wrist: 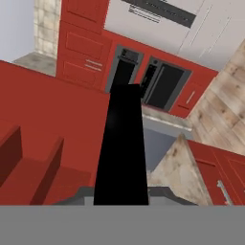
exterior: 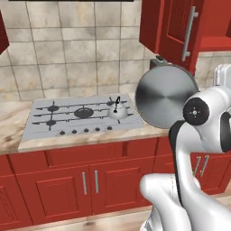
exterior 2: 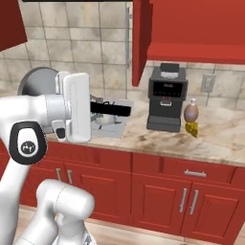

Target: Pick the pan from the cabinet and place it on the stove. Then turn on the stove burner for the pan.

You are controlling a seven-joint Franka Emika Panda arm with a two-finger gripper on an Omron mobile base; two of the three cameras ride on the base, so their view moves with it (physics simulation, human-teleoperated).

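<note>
The round silver-grey pan [exterior: 164,95] is being held tilted above the counter's [exterior: 13,131] right end by its straight black handle [exterior 2: 111,109], jaws clamped on it; a domed kettle [exterior: 117,109] is occupying the flat grey stove [exterior: 40,126].

Beige tiled wall [exterior: 67,49], marble counter [exterior 2: 215,139], wood floor [wrist: 225,95].

Pan [exterior: 163,95] rim partly behind the arm, gripper fingertips hidden in hand view, perhaps beneath the black handle [wrist: 122,148], cabinet [exterior: 180,25] cropped at top

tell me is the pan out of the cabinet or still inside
Out: the pan hangs tipped on edge in the air beside the open cabinet, over the counter.
</note>
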